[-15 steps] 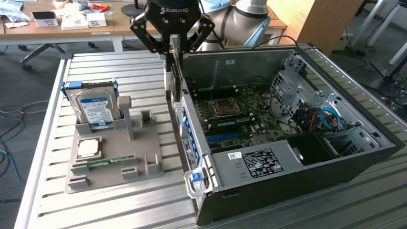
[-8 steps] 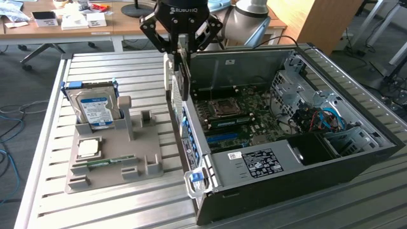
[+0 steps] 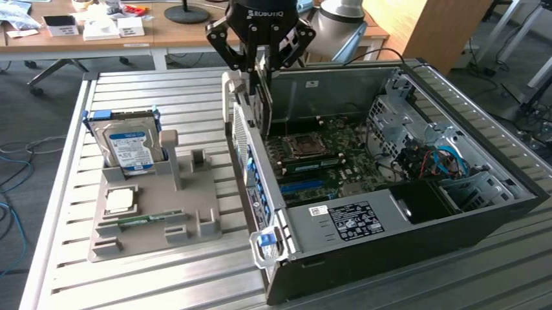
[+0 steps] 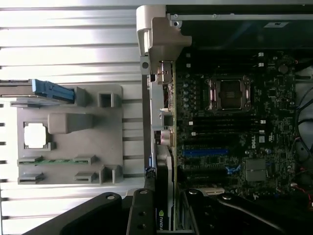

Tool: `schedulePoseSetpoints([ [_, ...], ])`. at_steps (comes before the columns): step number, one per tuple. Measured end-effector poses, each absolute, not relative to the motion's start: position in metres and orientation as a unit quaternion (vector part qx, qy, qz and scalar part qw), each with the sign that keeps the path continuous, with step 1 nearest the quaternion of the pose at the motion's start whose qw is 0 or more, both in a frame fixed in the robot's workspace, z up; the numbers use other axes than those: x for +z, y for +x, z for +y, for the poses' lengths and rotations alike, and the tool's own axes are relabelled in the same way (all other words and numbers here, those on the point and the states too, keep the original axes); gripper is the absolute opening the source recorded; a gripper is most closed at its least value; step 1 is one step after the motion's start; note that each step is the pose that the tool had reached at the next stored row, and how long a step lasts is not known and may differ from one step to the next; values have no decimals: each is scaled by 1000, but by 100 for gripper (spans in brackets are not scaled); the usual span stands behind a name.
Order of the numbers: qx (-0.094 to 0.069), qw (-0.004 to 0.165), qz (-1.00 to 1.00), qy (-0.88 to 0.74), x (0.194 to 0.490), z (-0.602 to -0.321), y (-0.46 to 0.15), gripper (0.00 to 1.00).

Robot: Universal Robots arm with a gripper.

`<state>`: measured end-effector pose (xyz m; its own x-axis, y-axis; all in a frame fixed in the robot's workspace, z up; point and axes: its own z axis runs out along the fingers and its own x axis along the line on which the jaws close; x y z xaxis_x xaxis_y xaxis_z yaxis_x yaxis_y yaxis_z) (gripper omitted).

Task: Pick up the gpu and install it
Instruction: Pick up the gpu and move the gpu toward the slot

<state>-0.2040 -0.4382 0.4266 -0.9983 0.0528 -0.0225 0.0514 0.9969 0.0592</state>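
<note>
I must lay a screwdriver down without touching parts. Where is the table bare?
Bare slats: between the holder and the table's near edge, and beyond the hard drive. The strip between holder and case is narrow. Crowded: the case's wall beside it, where the gripper holds the gpu.

The exterior camera looked obliquely down from some height over the slatted table (image 3: 172, 284) and open computer case (image 3: 509, 213). The wrist camera looked straight down, close in, past the gripper (image 4: 166, 215). Both views shared the motherboard (image 4: 234, 147) and grey parts holder (image 4: 107, 142).
</note>
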Motion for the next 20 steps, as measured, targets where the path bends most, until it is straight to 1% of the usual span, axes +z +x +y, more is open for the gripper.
schedulePoseSetpoints([
  [20, 29, 12, 999, 26, 427, -438, -170, 27],
])
